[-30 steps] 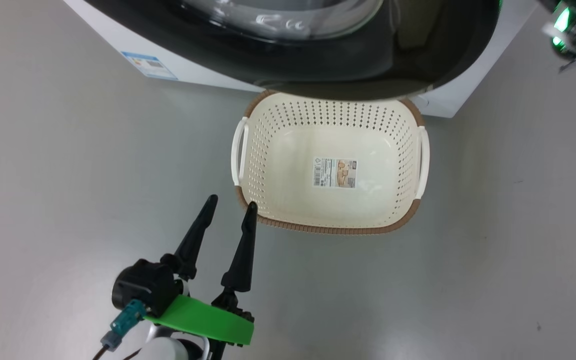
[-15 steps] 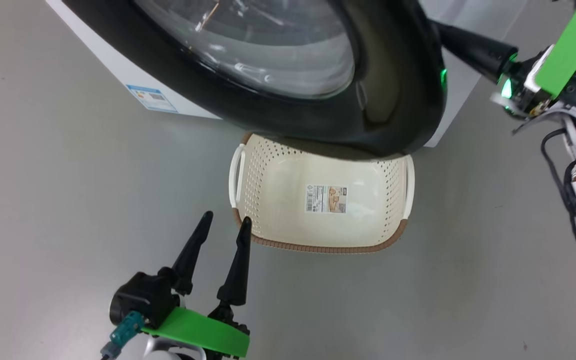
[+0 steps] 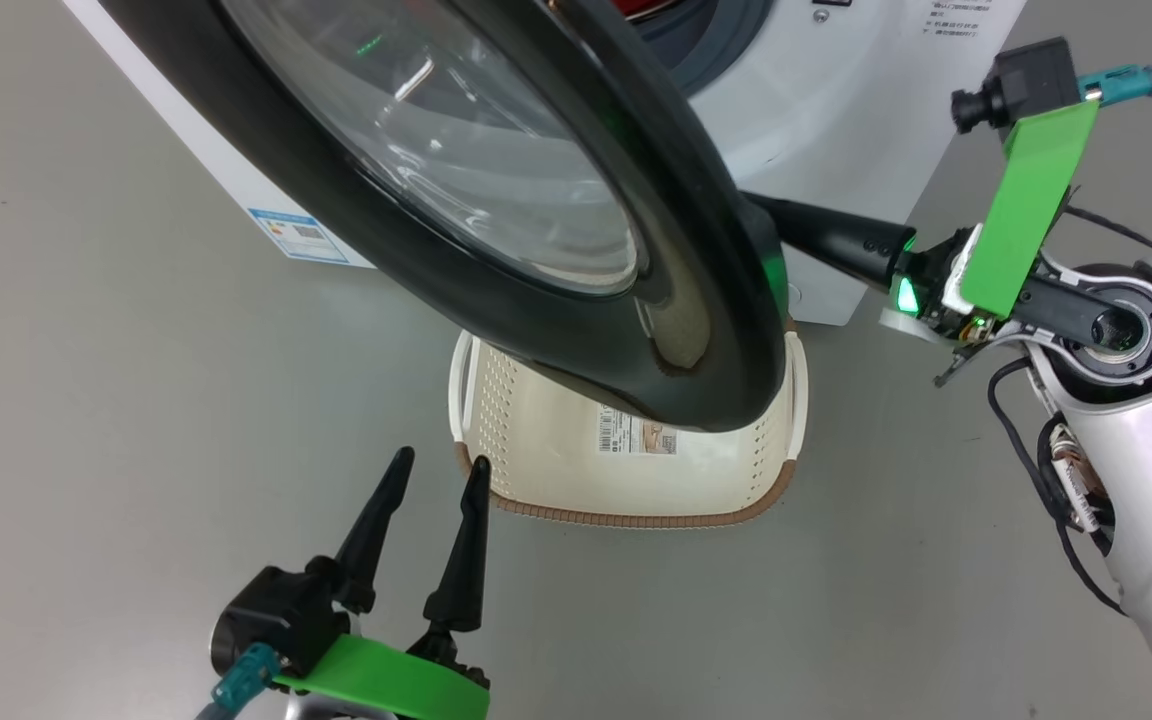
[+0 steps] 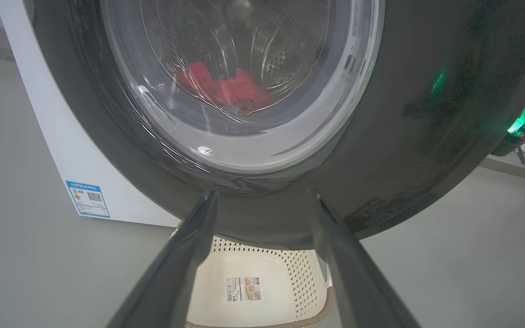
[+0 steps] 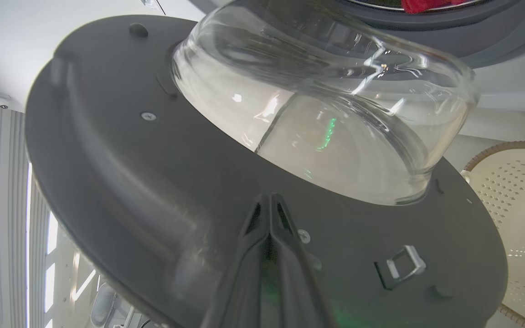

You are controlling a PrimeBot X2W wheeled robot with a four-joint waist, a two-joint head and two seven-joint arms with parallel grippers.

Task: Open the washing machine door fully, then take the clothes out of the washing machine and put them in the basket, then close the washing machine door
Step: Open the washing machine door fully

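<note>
washing machine door (image 3: pixel 456 200) is standing partly open, right edge sticking out from the washing machine (image 3: pixel 836 120) toward the near side, glossy rim hanging over the far part of the basket (image 3: pixel 626 517) in the head view. right gripper (image 5: pixel 269 200) is reaching in from the right behind the door, fingers pressed together and gripping nothing, tips lying against the door's dark inner face just beside the glass bowl (image 5: pixel 326 114) and near the latch hook (image 5: pixel 401 266). left gripper (image 3: pixel 442 460) is hovering at near left, fingers spread apart and holding nothing, tips just beside the basket's near-left corner; can't tell if they're touching the rim. basket is sitting on the grey floor (image 3: pixel 136 400) right in front of the machine, paper label (image 3: pixel 636 438) showing on its bottom. clothes (image 4: pixel 226 89) are lying inside the drum, red bundle showing through the door glass in the left wrist view. blue label (image 3: pixel 298 232) is sitting on the machine's left lower corner
</note>
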